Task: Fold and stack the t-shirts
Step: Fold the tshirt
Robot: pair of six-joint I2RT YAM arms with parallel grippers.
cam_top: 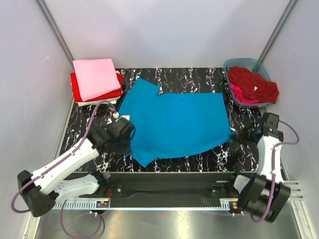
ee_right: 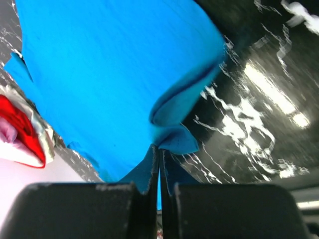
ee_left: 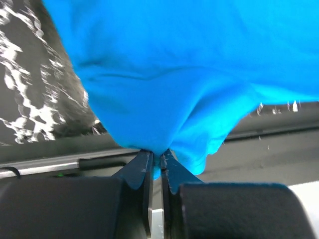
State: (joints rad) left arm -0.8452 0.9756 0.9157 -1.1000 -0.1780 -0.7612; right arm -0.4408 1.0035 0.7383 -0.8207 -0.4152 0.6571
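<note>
1. At the bottom of the overhead view, the two arm bases sit on the near edge of the black, white-veined worktop (cam_top: 199, 77).
2. The left hand (cam_top: 127, 132), at lower left of centre, is closed on the left edge of the turquoise blue t-shirt (cam_top: 174, 122). Its wrist view shows the left hand (ee_left: 155, 158) with jaws pressed together on a bunched fold of the turquoise blue t-shirt (ee_left: 189, 64), which hangs up and away from the fingers.
3. The right hand (cam_top: 240, 134), at lower right of centre, is closed on the shirt's right edge. In its wrist view the right hand (ee_right: 159, 152) pinches a curled corner of the turquoise blue t-shirt (ee_right: 109, 74).
4. The shirt lies spread across the middle of the worktop, one sleeve pointing to the upper left and another to the lower left.
5. At upper left, a folded pale pink t-shirt (cam_top: 95, 77) tops a stack, with a bright red t-shirt (cam_top: 76, 88) under it.
6. At upper right, a grey-blue tub (cam_top: 241, 62) holds a crumpled dark red t-shirt (cam_top: 251, 79) over a magenta t-shirt (cam_top: 243, 94). A small white patch (cam_top: 255, 88) shows on the dark red cloth, too small to read.
</note>
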